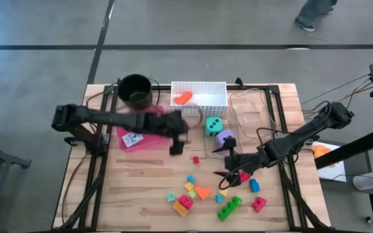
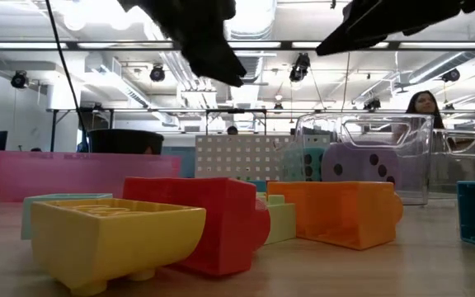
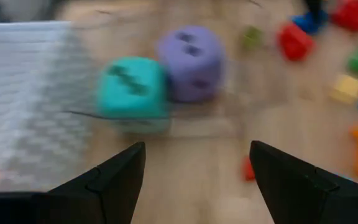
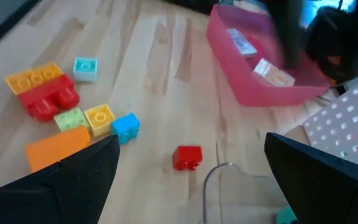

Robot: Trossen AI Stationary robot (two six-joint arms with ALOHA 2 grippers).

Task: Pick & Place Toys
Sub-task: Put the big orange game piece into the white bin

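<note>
Both grippers empty above the table.
Left gripper (image 1: 176, 146) was seen spread, beside the pink flat plastic tray (image 1: 149, 141); right gripper (image 1: 228, 166) was seen wide apart, near the purple dotted die (image 1: 225, 138).

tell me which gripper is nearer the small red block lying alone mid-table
Left. The left gripper hovers open just beside the small red block, toward the pink tray. The right gripper, also open, sits farther off on the block's other side.
</note>
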